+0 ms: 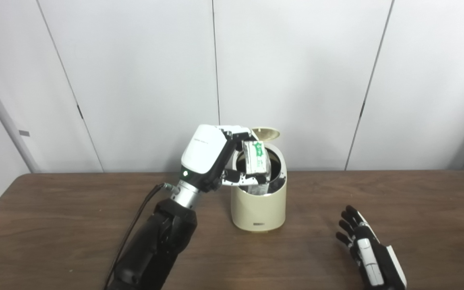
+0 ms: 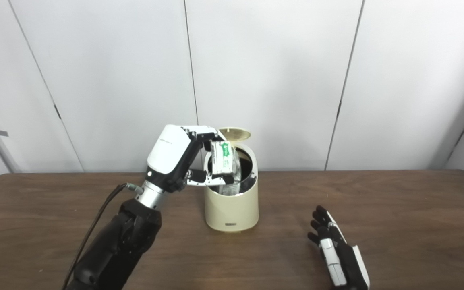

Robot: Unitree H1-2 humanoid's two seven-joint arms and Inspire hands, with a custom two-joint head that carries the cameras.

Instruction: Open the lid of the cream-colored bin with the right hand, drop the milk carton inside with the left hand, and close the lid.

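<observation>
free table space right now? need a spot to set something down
Bare wood spans the table between the cream-colored bin and the right edge, beyond the open right robot hand. The far-left stretch beside the left arm is also free. Crowded: the bin mouth, where the left robot hand holds the milk carton under the raised lid.

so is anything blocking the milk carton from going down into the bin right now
Nothing visible. The lid is tipped up behind the opening, and the left hand holds the milk carton right over the cream-colored bin's open mouth. The right hand hovers above the table, off to the side.
</observation>
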